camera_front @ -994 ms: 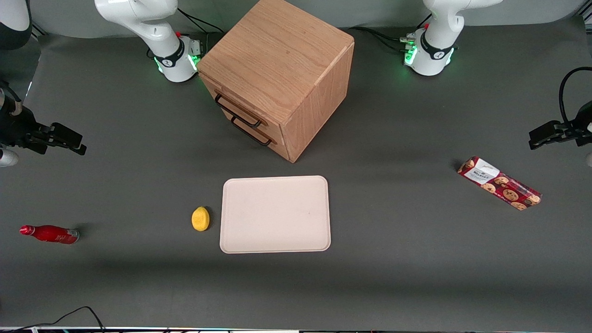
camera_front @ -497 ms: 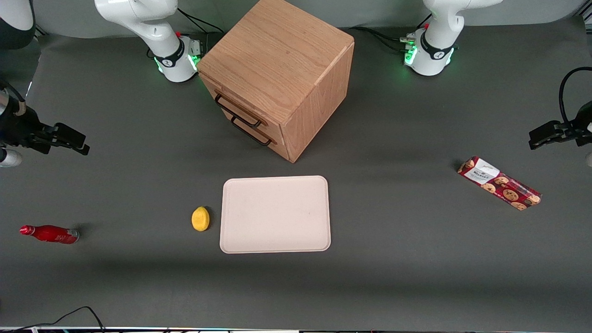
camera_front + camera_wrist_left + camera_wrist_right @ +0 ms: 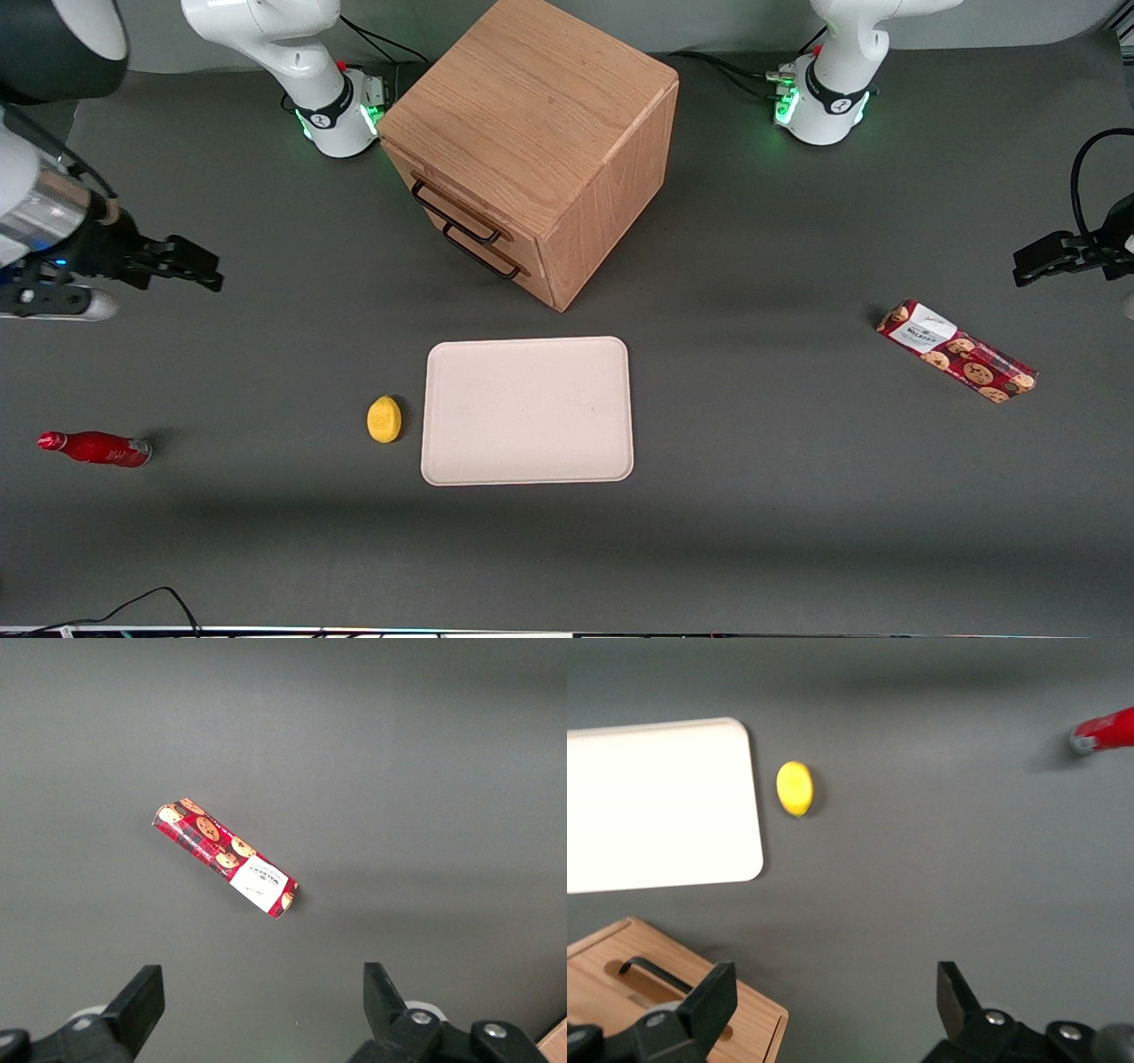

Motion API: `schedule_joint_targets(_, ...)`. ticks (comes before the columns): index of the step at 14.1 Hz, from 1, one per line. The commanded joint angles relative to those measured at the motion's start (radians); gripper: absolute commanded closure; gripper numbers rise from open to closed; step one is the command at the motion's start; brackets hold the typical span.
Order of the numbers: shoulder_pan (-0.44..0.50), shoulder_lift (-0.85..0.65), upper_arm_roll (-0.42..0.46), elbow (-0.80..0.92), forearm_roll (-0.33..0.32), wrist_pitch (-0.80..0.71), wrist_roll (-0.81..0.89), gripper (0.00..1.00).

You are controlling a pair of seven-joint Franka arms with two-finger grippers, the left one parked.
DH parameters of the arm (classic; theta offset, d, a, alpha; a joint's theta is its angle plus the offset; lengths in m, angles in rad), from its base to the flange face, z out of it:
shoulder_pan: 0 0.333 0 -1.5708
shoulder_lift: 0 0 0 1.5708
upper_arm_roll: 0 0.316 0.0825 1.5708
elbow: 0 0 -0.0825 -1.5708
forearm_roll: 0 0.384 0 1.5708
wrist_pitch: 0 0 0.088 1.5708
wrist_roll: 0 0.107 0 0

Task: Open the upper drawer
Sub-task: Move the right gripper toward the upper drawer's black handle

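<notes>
The wooden cabinet (image 3: 540, 115) stands at the back middle of the table, its front turned toward the working arm's end. The upper drawer (image 3: 474, 213) sits flush and shut, its thin black handle (image 3: 454, 213) just above the lower drawer's handle (image 3: 483, 254). My gripper (image 3: 208, 270) hovers over bare table toward the working arm's end, well short of the cabinet front, open and empty. In the right wrist view my gripper (image 3: 833, 1001) stands open, with a corner of the cabinet (image 3: 744, 1010) and one black handle (image 3: 651, 972) beside one finger; I cannot tell which drawer's.
A beige tray (image 3: 527, 410) lies nearer the front camera than the cabinet, with a yellow lemon (image 3: 384, 418) beside it. A red bottle (image 3: 93, 448) lies at the working arm's end. A red cookie box (image 3: 957, 352) lies toward the parked arm's end.
My gripper has moved across the table toward the cabinet front, and more of the arm has come into view. The drawers and the loose objects have not moved.
</notes>
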Motion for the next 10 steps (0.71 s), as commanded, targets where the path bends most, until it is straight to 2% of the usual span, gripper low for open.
schedule_joint_targets(1, -0.018, -0.005, 0.096, -0.028, 0.009, -0.005, 0.01, 0.0)
schedule_joint_targets(5, -0.048, 0.006, 0.224, -0.065, 0.012, 0.003, -0.085, 0.0)
schedule_joint_targets(8, -0.061, 0.007, 0.27, -0.078, 0.098, 0.012, -0.151, 0.0)
schedule_joint_targets(10, -0.061, 0.01, 0.296, -0.09, 0.113, 0.023, -0.244, 0.0)
